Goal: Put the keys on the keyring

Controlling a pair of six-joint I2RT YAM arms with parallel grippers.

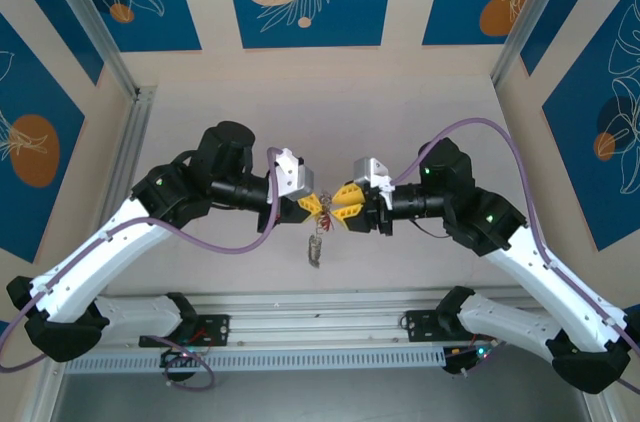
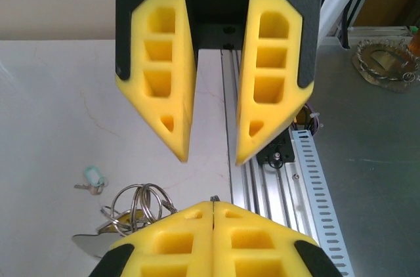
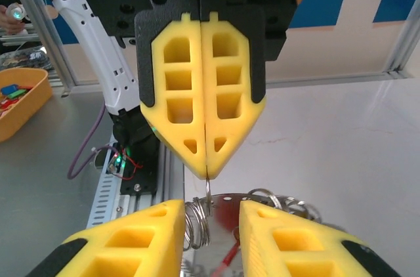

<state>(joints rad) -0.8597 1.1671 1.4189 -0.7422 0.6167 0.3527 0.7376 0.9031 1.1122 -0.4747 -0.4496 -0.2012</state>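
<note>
pale matte table (image 1: 420,122), blue leaf-print panels | right gripper (image 2: 211,157) yellow foam fingers parted, empty | left gripper (image 3: 206,170) closed, pinching thin grey wire keyring (image 3: 197,224) | teal-headed key (image 2: 93,177) on table

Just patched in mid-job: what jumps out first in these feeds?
The two yellow-fingered grippers meet tip to tip above the table's middle: the left gripper is shut on a thin wire of the keyring, while the right gripper stands open facing it. Keys dangle below them, and a teal-headed key lies alone on the table.
</note>
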